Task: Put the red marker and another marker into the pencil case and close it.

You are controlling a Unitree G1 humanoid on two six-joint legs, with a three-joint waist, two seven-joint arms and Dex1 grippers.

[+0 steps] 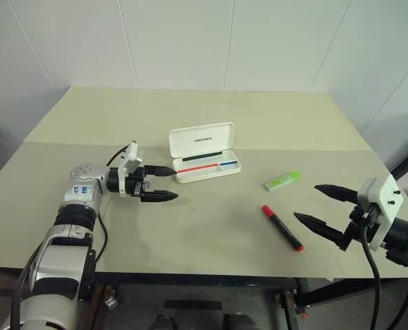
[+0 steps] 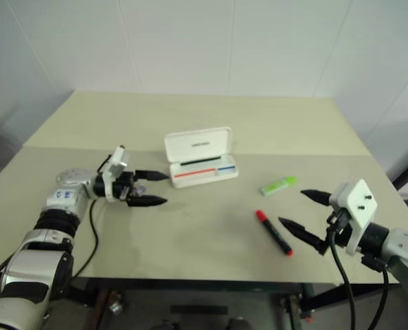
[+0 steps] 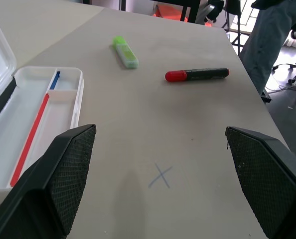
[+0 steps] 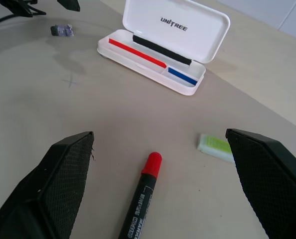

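Judging the red marker light, stiff and slick, I'd pinch mid-barrel; it lies on the tabletop near the open pencil case, both grippers' fingers apart.

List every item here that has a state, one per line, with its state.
pencil case: open, lid raised, thin red and blue strips inside, no marker in it.
red marker: capped, lying flat on the table, outside the case.
green highlighter: capped, lying flat on the table, outside the case.
left gripper: fingers open, empty, beside the case.
right gripper: fingers open, empty, near the red marker.
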